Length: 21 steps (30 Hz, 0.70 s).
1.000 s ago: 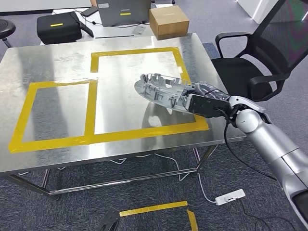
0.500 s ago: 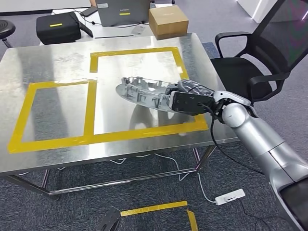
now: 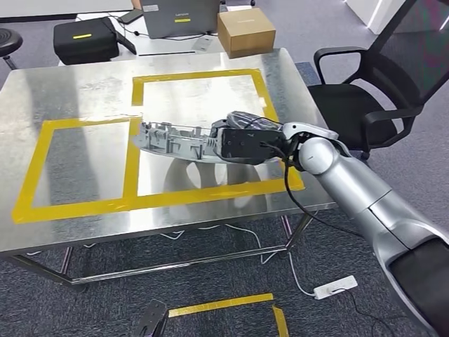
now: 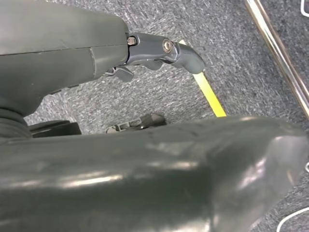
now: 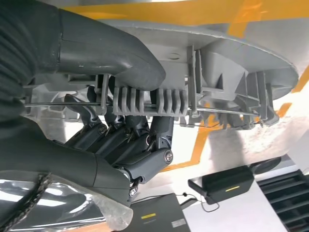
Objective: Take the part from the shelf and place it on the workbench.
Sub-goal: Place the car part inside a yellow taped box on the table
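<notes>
The part [image 3: 175,140] is a long grey plastic piece with ribs and clips, held level a little above the steel workbench [image 3: 79,91]. My right hand [image 3: 243,142] grips its near end, and its far tip reaches over the yellow tape line between the two marked rectangles. In the right wrist view the part [image 5: 218,63] lies across the thumb [image 5: 109,48], with the dark fingers [image 5: 138,145] curled onto its ribbed edge. My left hand [image 4: 160,48] hangs low over the grey carpet, holding nothing, its fingers apart.
Yellow tape [image 3: 132,151] marks two rectangles on the workbench. Behind it sit a black case [image 3: 85,38], a laptop [image 3: 179,17] and a cardboard box [image 3: 246,31]. A black office chair [image 3: 381,91] stands at the right. A power strip [image 3: 333,286] and cables lie on the floor.
My right arm has swung left across the workbench, carrying the part from over the right rectangle's right side to its left edge. The grip is unchanged.
</notes>
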Each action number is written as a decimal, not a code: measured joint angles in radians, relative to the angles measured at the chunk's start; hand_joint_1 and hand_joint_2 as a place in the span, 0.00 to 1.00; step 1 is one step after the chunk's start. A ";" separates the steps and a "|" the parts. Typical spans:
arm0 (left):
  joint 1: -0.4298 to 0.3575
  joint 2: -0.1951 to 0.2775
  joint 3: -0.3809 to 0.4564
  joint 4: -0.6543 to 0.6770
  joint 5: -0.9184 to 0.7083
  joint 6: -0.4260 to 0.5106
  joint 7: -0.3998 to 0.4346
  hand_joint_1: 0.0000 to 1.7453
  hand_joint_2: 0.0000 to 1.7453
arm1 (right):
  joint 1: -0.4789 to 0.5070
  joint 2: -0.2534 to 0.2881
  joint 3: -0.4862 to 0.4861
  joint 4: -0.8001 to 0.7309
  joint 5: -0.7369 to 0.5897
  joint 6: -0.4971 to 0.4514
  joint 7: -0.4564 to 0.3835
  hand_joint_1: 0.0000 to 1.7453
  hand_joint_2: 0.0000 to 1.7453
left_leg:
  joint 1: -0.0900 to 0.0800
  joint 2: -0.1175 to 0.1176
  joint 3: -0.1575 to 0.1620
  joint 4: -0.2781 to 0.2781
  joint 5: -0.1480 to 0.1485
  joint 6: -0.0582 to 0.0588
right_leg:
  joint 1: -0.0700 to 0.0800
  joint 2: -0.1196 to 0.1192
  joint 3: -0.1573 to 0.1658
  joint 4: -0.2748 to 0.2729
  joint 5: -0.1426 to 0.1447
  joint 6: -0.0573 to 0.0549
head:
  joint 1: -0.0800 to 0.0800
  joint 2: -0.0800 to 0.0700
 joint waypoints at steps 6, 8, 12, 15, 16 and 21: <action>0.074 0.021 0.022 -0.023 -0.002 -0.049 -0.062 0.00 0.00 | -0.032 0.009 0.019 0.027 -0.055 0.031 -0.015 1.00 1.00 | 0.000 0.000 0.000 0.000 0.000 0.000 | 0.000 0.000 -0.001 0.000 -0.001 -0.001 | 0.000 0.000; 0.103 0.022 0.038 -0.041 0.001 -0.075 -0.068 0.00 0.00 | -0.035 0.007 0.025 0.032 -0.068 0.039 -0.017 1.00 1.00 | 0.000 0.000 0.000 0.000 -0.001 0.000 | 0.000 0.000 -0.001 0.000 -0.001 -0.002 | 0.000 0.000; 0.119 0.020 0.059 -0.062 -0.004 -0.085 -0.065 0.00 0.00 | -0.036 0.007 0.040 0.039 -0.078 0.042 -0.020 1.00 1.00 | 0.000 0.000 0.000 0.000 -0.001 -0.001 | 0.000 0.000 -0.001 0.000 -0.002 -0.002 | 0.000 0.000; 0.121 0.018 0.075 -0.069 -0.016 -0.086 -0.056 0.00 0.25 | -0.037 0.007 0.048 0.043 -0.092 0.042 -0.024 0.75 1.00 | 0.000 0.000 0.000 0.000 -0.001 -0.001 | 0.000 0.000 -0.001 0.000 -0.001 -0.002 | 0.000 0.000; 0.122 0.017 0.081 -0.070 -0.022 -0.087 -0.055 0.00 0.50 | -0.037 0.007 0.051 0.044 -0.097 0.042 -0.024 0.50 1.00 | 0.000 0.000 0.000 0.000 -0.001 -0.001 | 0.000 0.000 -0.001 0.000 -0.001 -0.002 | 0.000 0.000; 0.122 0.015 0.106 -0.076 -0.054 -0.084 -0.053 0.00 1.00 | -0.037 0.007 0.071 0.045 -0.118 0.042 -0.024 0.00 1.00 | 0.000 0.000 0.000 0.000 -0.001 -0.001 | 0.000 0.000 -0.001 0.000 -0.001 -0.002 | 0.000 0.000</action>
